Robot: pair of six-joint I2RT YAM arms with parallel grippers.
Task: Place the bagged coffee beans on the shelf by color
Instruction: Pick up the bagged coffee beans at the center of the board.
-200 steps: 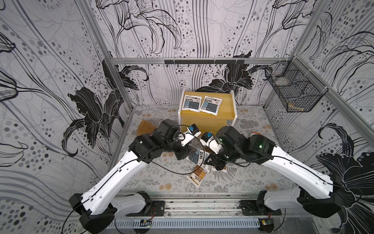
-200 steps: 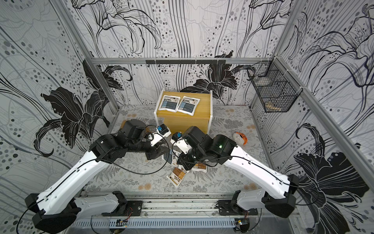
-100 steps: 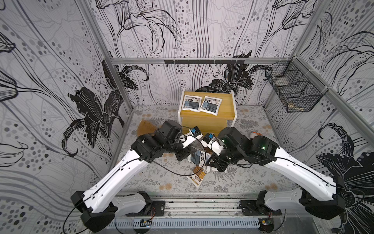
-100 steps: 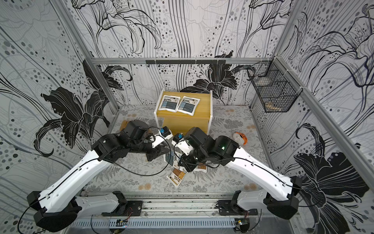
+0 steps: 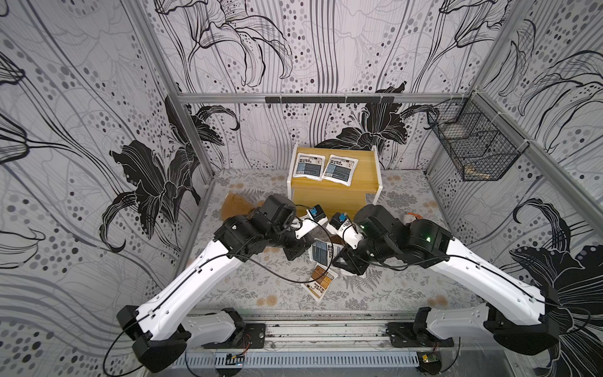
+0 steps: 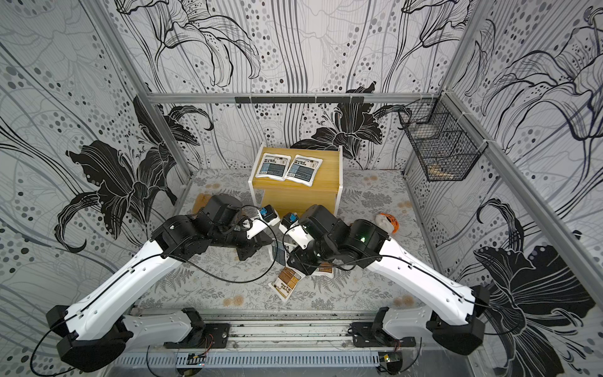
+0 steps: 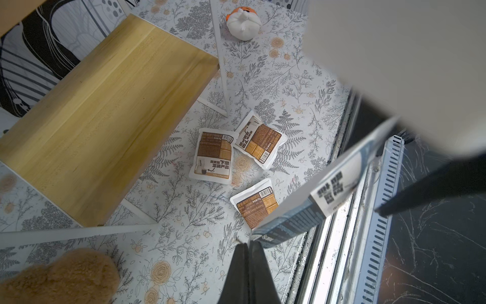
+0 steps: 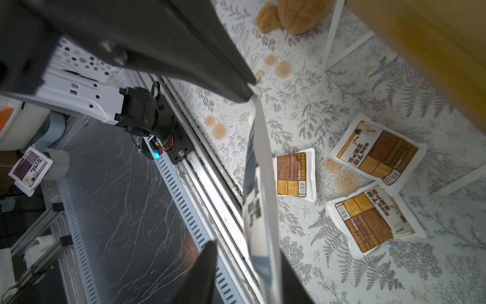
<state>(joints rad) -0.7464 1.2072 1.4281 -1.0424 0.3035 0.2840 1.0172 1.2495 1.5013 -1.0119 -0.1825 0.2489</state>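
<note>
Left wrist view showed the left gripper (image 7: 247, 246) clamped tight on one corner of a blue pouch (image 7: 328, 192), which hung in the air above the mat (image 7: 302, 65). Right wrist view showed that pouch edge-on between the parted jaws of the right gripper (image 8: 249, 252), with a clear gap at one finger, so this gripper looked to be off it.

The pouch was probably light, thin and floppy, with a slick film skin. Held by one corner, it would likely swing and twist. The flat sealed rim seemed the surest hold; the bulging middle might slip.

Below it, three brown pouches (image 7: 213, 155) lay close together on the mat. On the shelf (image 5: 362, 169), two other blue pouches (image 5: 308, 166) sat side by side on the top board, leaving a bare strip beside them that looked wide enough for one more. White posts at the board's corners would need clearing. The lower board (image 7: 105, 118) was bare. A teddy (image 7: 60, 276) and a ball toy (image 7: 243, 23) lay either side of the shelf, off the likely path.
</note>
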